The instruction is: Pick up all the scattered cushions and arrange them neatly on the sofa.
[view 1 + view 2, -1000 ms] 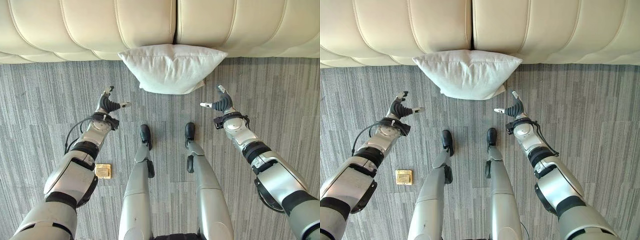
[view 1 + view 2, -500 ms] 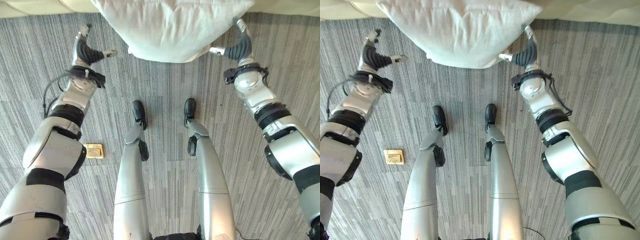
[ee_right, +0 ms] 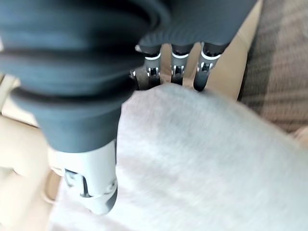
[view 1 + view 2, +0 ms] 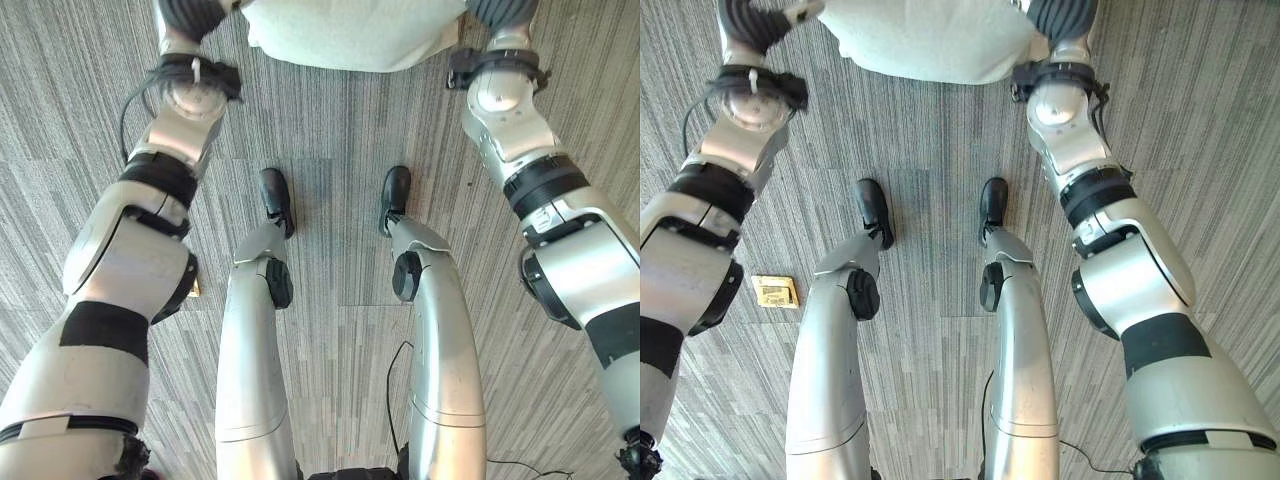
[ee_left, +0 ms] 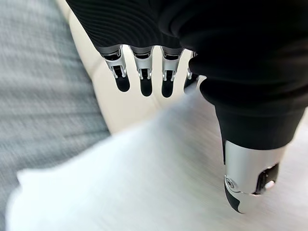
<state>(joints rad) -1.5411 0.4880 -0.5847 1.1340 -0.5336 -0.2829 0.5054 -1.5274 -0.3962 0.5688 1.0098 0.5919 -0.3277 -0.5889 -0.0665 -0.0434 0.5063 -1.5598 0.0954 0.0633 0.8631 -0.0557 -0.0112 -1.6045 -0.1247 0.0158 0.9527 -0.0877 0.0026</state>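
Okay, white cushion (image 4: 345,35) sits at the top centre of the left eye view, on the grey carpet (image 4: 340,250) against the cream sofa (image 5: 103,94). I've got both arms reaching to it, one at each end. Left hand (image 5: 144,79) at the cushion's left edge: fingers straight and side by side over the sofa front, thumb out over the fabric, not closed on anything. Right hand (image 3: 175,67): fingers straight past the cushion's far edge, thumb lying along the near side, nothing pinched yet.

Step in hand, as I read it: bracket the cushion and grip. To do it well I'd push both palms in evenly from the ends, curl the fingers behind the cushion, thumbs in front, then lift level so it doesn't sag or slip. Small brass floor plate (image 4: 773,291) at left, ignore.
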